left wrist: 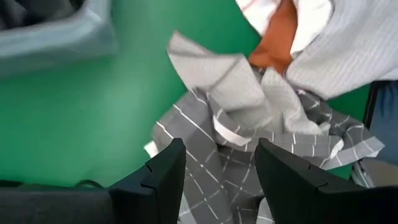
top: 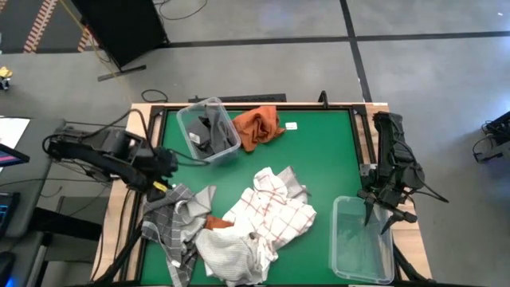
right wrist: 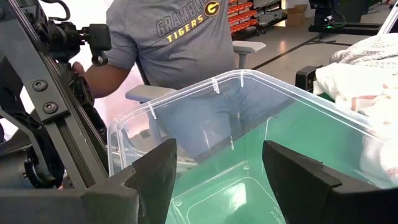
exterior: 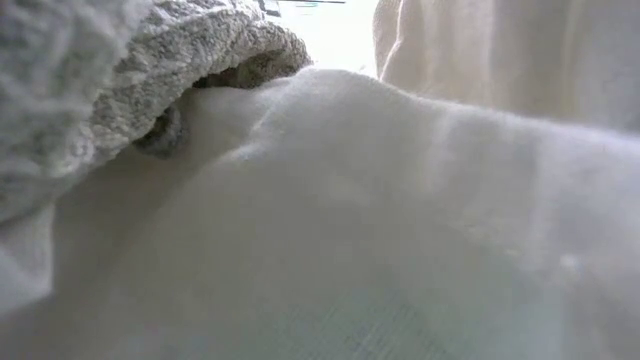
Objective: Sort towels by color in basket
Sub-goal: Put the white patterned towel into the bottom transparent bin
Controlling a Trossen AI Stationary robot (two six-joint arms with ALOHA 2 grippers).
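Plaid towel [top: 171,219]: soft grey cloth with thin white lines, crumpled near the bench's [top: 319,159] left front corner, its long axis running toward the front edge, one end trailing over that edge
Grid towel [top: 271,209]: white with red lines, bunched at mid-bench, spread slantwise from the centre toward the front
White towel [top: 231,253]: plain, finely ribbed, heaped at the front edge, touching the plaid and grid towels; it fills the low view
Orange towel [top: 256,125]: rust cloth wadded near the back edge, just beside the left bin; a second rust patch [top: 217,222] shows between the plaid and white towels
Dark towel [top: 213,132]: dark grey, folded inside the left bin
Left bin [top: 209,130]: clear plastic, oblong, tilted slantwise near the back edge, left of centre
Right bin [top: 362,239]: clear plastic, rounded corners, at the right front corner, long axis front to back, nothing in it
Left claw [left wrist: 217,171]: fingers apart, over the plaid towel at the left edge, holding nothing; arm reaches in from the left side, bent low, pointing toward the pile
Right claw [right wrist: 217,168]: fingers wide apart, holding nothing, poised over the back rim of the right bin; arm lies along the right edge, wrist angled down
Person [right wrist: 180,37]: grey printed T-shirt, seen through the right bin's wall beyond the bench
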